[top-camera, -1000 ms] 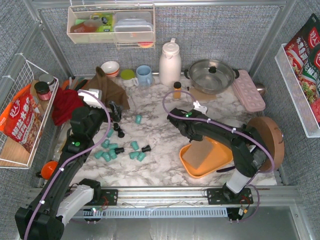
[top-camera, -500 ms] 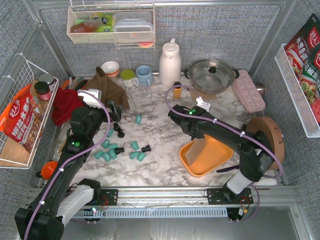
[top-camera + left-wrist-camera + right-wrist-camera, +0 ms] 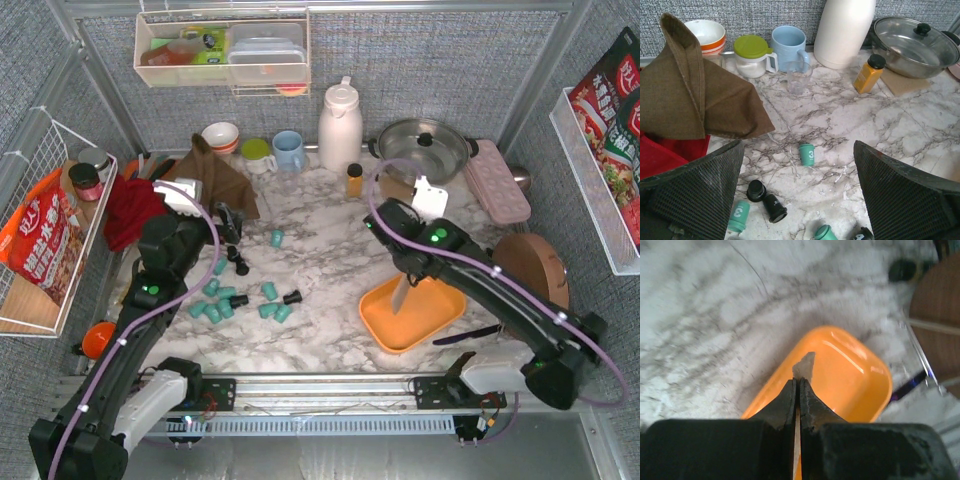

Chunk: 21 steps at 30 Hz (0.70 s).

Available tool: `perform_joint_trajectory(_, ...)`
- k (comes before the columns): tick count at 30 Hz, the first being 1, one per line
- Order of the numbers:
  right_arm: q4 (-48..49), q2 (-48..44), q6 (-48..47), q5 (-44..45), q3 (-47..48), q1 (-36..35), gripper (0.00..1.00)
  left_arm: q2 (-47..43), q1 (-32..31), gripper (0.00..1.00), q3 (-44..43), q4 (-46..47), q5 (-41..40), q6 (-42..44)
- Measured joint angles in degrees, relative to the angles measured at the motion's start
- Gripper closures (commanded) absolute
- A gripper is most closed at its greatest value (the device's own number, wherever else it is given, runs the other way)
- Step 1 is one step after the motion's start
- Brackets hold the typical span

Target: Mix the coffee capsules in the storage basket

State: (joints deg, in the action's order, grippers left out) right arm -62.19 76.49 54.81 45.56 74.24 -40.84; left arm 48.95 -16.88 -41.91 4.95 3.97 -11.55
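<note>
Marble table (image 3: pixel 330 250) carries the orange storage basket (image 3: pixel 425 318) front-right, near the right arm's base and well apart from the coffee capsules (image 3: pixel 225 300). The right gripper (image 3: pixel 416 248) hangs over the basket's left part with its fingers (image 3: pixel 790 395) pressed flat together, pinching a thin brown sheet. The left gripper (image 3: pixel 800 190) is spread wide above the table's left side, gripping nothing. The capsules all lie loose on the marble left of centre, outside the basket: a teal cluster with a few black ones mixed in, plus one teal pod (image 3: pixel 277 238) alone toward the back.
</note>
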Motion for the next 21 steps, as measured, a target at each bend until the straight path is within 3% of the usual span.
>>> perform_joint_trajectory(5, 14.95, -9.46, -17.49, 3.32, -6.10, 0.85, 1.00, -1.11, 0.00, 0.01, 0.26, 0.09, 0.02, -0.02)
perform_joint_trajectory(10, 33.73, -13.73, -34.07, 3.98, -11.89, 6.69, 1.00, -2.29, 0.00, 0.01, 1.14, 0.33, 0.02, -0.02)
perform_joint_trajectory(14, 44.28, -11.63, -40.04, 4.33, -11.96, 13.14, 1.00, -2.23, 0.00, 0.01, 1.20, 0.57, -0.50, 0.00)
perform_joint_trajectory(21, 56.43, 0.79, -49.59, 5.75, -8.90, 21.90, 1.00, -2.32, 0.00, 0.01, 1.20, 0.52, -0.63, 0.22)
